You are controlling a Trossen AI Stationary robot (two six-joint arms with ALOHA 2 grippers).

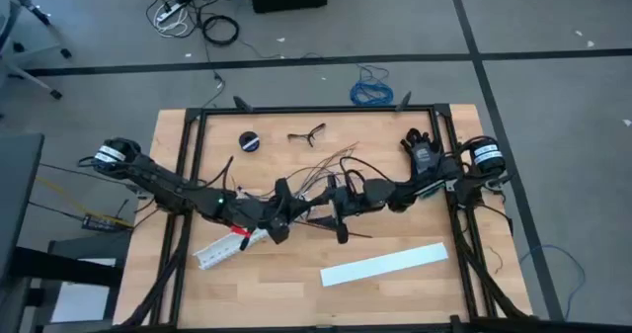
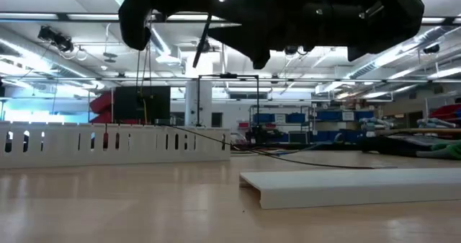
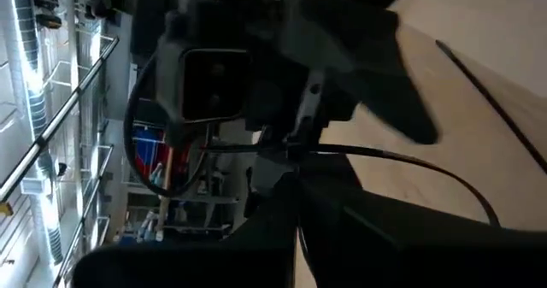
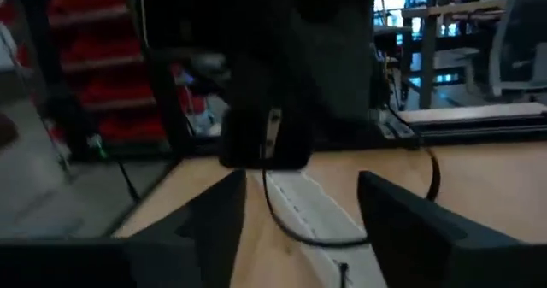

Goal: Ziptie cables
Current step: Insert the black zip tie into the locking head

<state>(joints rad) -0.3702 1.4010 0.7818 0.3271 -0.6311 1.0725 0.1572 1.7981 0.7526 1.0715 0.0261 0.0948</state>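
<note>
The cables [image 1: 331, 165], several thin grey and dark wires, fan out over the middle of the wooden table. My two grippers meet nose to nose just near of them. My left gripper [image 1: 281, 214] comes from the left and is shut on one black zip tie. My right gripper [image 1: 341, 209] comes from the right and stands open. In the right wrist view its fingers [image 4: 214, 224] stand either side of that zip tie's hanging loop, apart from it. Both grippers are raised off the table. My left gripper [image 4: 265, 147] pinches a single black zip tie between its shut fingertips, at a point [image 4: 265, 175] along its length. The fingers lie about level, pointing toward the table's right. The zip tie hangs slack below them in a loop and rises again farther off [image 4: 432, 173].
A white slotted strip [image 1: 222, 247] lies under and near-left of the grippers. A flat white lid [image 1: 385, 264] lies near-right. A black round object [image 1: 249, 140] and a small forked piece [image 1: 308, 133] lie at the far side. A black frame [image 1: 316, 109] borders the table.
</note>
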